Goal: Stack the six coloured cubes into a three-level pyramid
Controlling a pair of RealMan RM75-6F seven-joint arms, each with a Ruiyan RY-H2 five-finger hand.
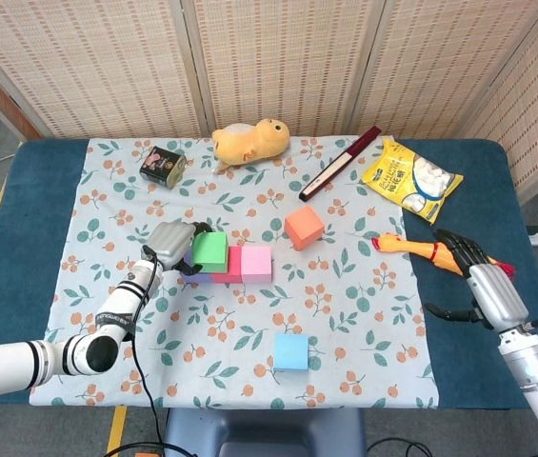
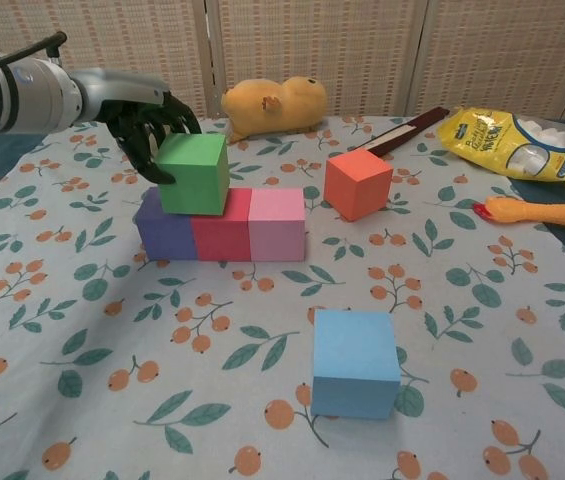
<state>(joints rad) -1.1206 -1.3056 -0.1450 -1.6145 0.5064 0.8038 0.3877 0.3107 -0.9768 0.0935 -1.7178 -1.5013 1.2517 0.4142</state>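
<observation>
From the head view, the left hand (image 1: 170, 243) grips the green cube (image 1: 209, 251) from its left side, fingers wrapped on the cube's near and far faces. The cube sits on a row of three: the purple cube (image 1: 195, 275) is mostly hidden under the hand and green cube, the red cube (image 1: 230, 268) shows just right of the hand, and the pink cube (image 1: 256, 264) ends the row further right. The orange cube (image 1: 304, 228) stands apart, beyond the pink one and up from it. The blue cube (image 1: 290, 351) lies well away from the hand, toward the counter's (image 1: 45, 190) near edge. The right hand (image 1: 470, 268) rests far off at the counter's right side, fingers spread and holding nothing, just beside a rubber chicken (image 1: 409, 248).

In the chest view, the left hand (image 2: 140, 122) has dark fingers (image 2: 130, 147) curled on the green cube's (image 2: 194, 174) left face. The cube rests over the seam between the purple cube (image 2: 165, 226) and red cube (image 2: 223, 225), tilted slightly. The pink cube (image 2: 276, 224) touches the red one on the side away from the hand. The orange cube (image 2: 357, 184) stands further right, apart from the row, and the blue cube (image 2: 354, 363) lies near the camera, well apart from the hand. The right hand does not show here.
</observation>
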